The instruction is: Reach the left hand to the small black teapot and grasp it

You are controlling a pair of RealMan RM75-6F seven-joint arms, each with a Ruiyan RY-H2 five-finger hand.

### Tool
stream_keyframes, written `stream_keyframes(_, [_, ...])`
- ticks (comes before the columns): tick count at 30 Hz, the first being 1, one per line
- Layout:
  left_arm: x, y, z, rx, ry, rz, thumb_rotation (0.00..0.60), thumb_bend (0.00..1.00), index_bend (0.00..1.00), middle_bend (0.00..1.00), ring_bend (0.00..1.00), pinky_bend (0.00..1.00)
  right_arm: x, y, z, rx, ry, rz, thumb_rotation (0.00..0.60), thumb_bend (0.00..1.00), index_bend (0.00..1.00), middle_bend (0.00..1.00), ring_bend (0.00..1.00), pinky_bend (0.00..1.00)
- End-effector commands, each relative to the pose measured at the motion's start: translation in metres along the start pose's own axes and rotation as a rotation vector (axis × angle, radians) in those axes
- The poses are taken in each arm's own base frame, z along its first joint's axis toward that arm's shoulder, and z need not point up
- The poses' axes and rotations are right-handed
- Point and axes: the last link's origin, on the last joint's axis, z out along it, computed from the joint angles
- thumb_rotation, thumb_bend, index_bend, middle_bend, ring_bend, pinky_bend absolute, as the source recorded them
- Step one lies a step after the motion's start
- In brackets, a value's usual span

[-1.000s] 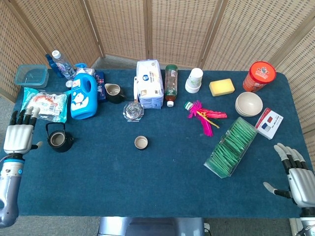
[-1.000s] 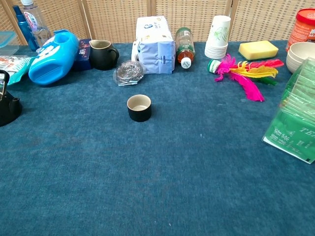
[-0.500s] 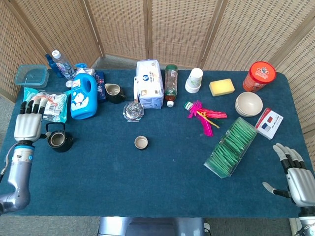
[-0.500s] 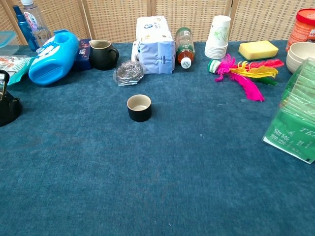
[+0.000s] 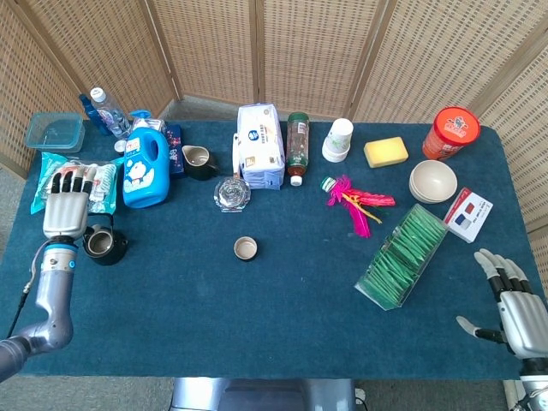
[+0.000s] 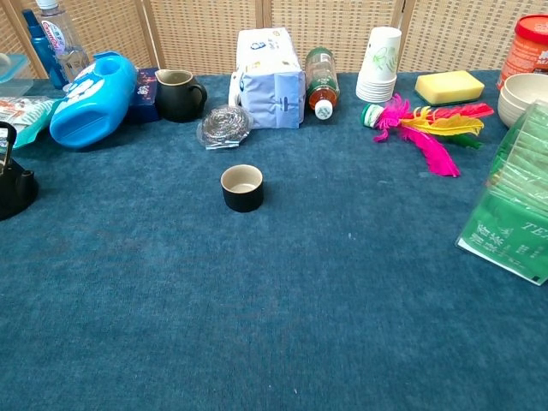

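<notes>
The left hand [image 5: 66, 208], fingers extended and holding nothing, hovers just left of and above the small black teapot [image 5: 104, 245], overlapping its handle; the right hand [image 5: 516, 312] lies well apart.

Counted on worktop [image 5: 282, 342]:
- Teapot [image 5: 104, 246]: one, at 9 o'clock.
- Small cup [image 5: 246, 248]: one, near centre.
- Dark pitcher [image 5: 199, 161]: one, 11 o'clock.
- Blue detergent jug [image 5: 145, 168]: one.
- Bottles: three, water bottle and slim blue bottle at 10 o'clock, drink bottle [image 5: 297, 144] at 12 o'clock.
- Tissue pack [image 5: 259, 145]: one.
- Steel scourer [image 5: 232, 193]: one.
- Sponge [image 5: 385, 151]: one.
- Paper cup stack [image 5: 338, 139]: one.
- Red-lidded tub [image 5: 451, 132]: one, 2 o'clock.
- Feather shuttlecock [image 5: 355, 199]: one.
- Hands: two, left hand [image 5: 66, 207], right hand [image 5: 514, 306].
</notes>
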Motion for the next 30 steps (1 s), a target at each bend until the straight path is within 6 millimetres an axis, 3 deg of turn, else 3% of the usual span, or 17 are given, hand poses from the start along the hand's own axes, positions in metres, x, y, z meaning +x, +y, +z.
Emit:
stream_keyframes(1, [-0.002,0.008,0.002,-0.015,0.015,0.016,0.600,0.00,0.00,0.00,0.00,0.01,0.000,-0.002,-0.002,0.022,-0.029,0.023,0.600,0.00,0.00,0.00,0.00,0.00])
stream_keyframes(8, [-0.005,0.017,0.008,-0.007,0.010,0.023,0.600,0.00,0.00,0.00,0.00,0.02,0.000,-0.007,-0.005,0.065,-0.087,0.089,0.600,0.00,0.00,0.00,0.00,0.00])
stream_keyframes(12, [-0.005,0.021,0.012,0.011,0.038,0.038,0.600,0.19,0.00,0.04,0.02,0.14,0.001,-0.006,-0.006,0.072,-0.093,0.099,0.600,0.00,0.00,0.00,0.00,0.00])
stream_keyframes(18, [-0.009,0.022,0.015,0.041,0.065,0.091,0.600,0.42,0.10,0.22,0.25,0.43,0.003,-0.004,-0.006,0.074,-0.089,0.104,0.600,0.00,0.00,0.00,0.00,0.00])
stream_keyframes(26, [-0.014,0.019,0.011,0.024,0.039,0.173,0.600,0.43,0.27,0.36,0.42,0.59,0.004,-0.004,-0.007,0.069,-0.075,0.098,0.600,0.00,0.00,0.00,0.00,0.00])
stream_keyframes(30, [-0.016,0.019,0.007,0.007,0.043,0.187,0.600,0.43,0.34,0.49,0.53,0.64,0.003,-0.004,-0.007,0.073,-0.079,0.096,0.600,0.00,0.00,0.00,0.00,0.00])
